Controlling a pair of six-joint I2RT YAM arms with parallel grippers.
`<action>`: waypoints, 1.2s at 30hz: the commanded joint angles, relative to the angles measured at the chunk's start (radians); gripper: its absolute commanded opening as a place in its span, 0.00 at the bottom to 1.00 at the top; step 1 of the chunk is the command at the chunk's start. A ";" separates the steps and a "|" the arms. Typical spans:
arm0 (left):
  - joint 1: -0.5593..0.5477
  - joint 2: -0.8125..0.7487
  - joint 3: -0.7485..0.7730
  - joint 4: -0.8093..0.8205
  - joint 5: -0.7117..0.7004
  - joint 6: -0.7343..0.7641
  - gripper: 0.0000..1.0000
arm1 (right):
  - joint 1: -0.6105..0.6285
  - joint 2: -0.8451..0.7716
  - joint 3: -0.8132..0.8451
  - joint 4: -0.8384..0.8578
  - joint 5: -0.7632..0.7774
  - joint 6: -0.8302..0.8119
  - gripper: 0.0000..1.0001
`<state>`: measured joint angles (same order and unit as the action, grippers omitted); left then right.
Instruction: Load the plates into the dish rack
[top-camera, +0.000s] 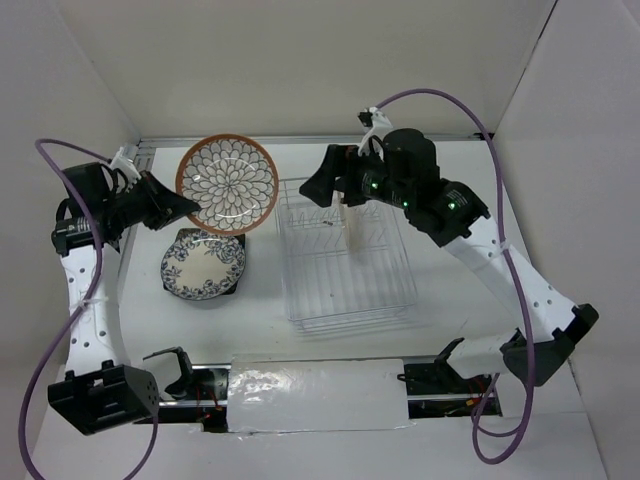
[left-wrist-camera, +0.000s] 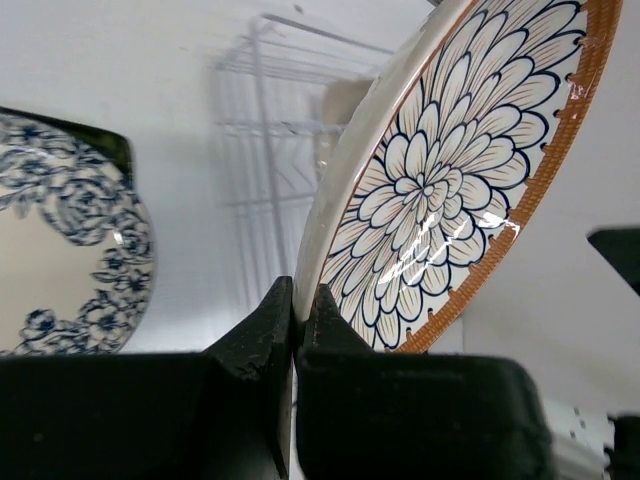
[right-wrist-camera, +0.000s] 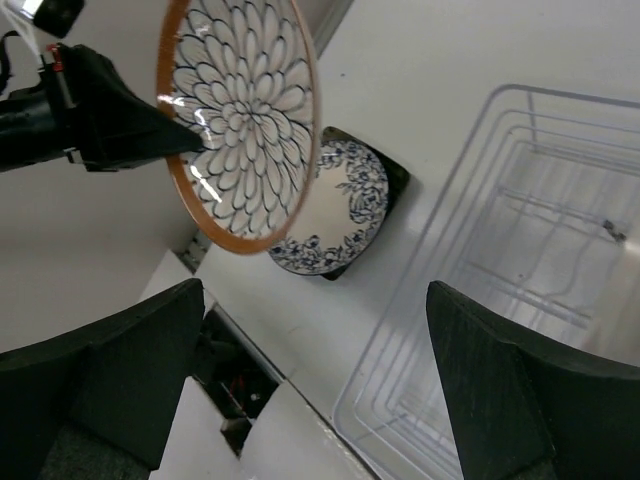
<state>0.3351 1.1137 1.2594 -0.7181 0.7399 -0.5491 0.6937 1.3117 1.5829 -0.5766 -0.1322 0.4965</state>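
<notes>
Left hand (top-camera: 183, 205) is clamped on the rim of the brown-rimmed round plate with white petals (top-camera: 228, 185). It's held up off the worktop (top-camera: 460, 300) near the far-left corner, just beside the white thin-wire dish rack (top-camera: 347, 322). Right hand (right-wrist-camera: 315, 310) is spread wide over the rack's far edge, holding nothing. Looks like the carry step to me. Next the right hand grips the plate's right rim and the left lets go, before it goes into the rack.
</notes>
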 joint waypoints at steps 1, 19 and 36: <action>-0.040 -0.011 0.067 0.115 0.248 0.012 0.00 | -0.006 0.070 0.075 0.070 -0.159 0.002 0.98; -0.183 0.015 0.132 0.097 0.208 0.008 0.00 | 0.024 0.202 0.118 0.152 -0.285 0.039 0.34; -0.240 0.072 0.166 0.055 0.128 0.012 0.99 | 0.041 -0.028 0.180 -0.040 0.475 0.067 0.00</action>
<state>0.0971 1.1900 1.3865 -0.6857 0.8536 -0.5301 0.7460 1.4231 1.6642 -0.6788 0.0418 0.5606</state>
